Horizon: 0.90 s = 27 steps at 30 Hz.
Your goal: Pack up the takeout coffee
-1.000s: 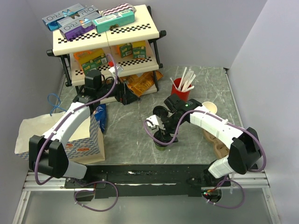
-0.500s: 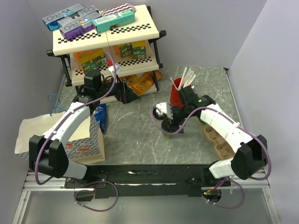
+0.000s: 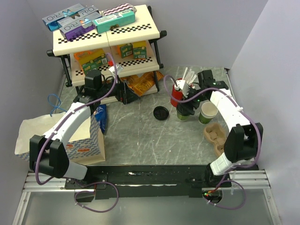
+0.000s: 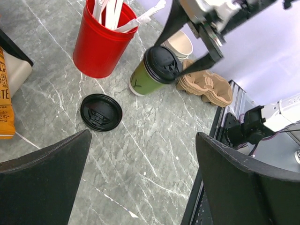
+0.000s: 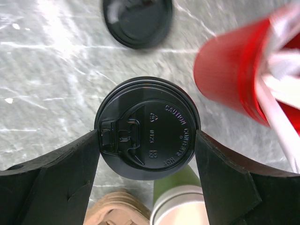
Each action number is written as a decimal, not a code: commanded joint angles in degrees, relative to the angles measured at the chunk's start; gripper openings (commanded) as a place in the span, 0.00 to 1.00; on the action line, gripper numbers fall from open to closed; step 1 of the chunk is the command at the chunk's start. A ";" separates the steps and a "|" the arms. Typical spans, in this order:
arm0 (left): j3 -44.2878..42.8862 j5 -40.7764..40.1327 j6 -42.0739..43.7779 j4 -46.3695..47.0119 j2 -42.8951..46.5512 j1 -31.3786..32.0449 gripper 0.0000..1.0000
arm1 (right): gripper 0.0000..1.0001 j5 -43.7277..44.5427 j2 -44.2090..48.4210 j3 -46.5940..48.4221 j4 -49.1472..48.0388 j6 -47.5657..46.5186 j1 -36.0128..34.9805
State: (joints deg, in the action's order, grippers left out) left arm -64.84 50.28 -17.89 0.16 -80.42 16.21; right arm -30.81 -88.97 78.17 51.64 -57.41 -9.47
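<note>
While the right gripper (image 5: 146,138) clasps the lidded takeout coffee (image 4: 157,70), red cup (image 5: 229,75) beside it, loose lid (image 5: 138,18) ahead, left gripper (image 4: 143,137) gaping wide.

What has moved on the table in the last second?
The right gripper, shut on the takeout coffee, carried it farther back and to the right, to a spot between the red cup and the open green cup. The left gripper stayed open and still by the shelf.

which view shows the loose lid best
Left wrist: the loose lid lies whole and sharp there. Top external shows the lid small; right wrist shows it blurred, cut by the frame's top edge.
</note>
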 commanded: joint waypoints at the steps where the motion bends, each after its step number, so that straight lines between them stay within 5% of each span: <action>1: -1.96 1.31 -0.13 1.59 0.27 -0.30 0.99 | 0.70 0.04 -3.04 4.26 -0.75 1.42 3.32; 17: -1.78 1.57 -0.48 1.68 0.00 -0.39 0.99 | 0.71 1.36 -8.41 6.82 -2.86 4.41 8.94; 27: -1.08 1.93 -0.57 2.03 0.71 -0.39 0.99 | 0.82 1.36 -8.42 6.55 -3.74 7.40 9.21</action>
State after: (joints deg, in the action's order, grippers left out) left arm -64.84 50.74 -17.89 0.16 -80.47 16.03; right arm -29.30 -97.67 82.39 49.34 -51.81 -0.58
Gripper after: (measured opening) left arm 0.995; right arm 0.820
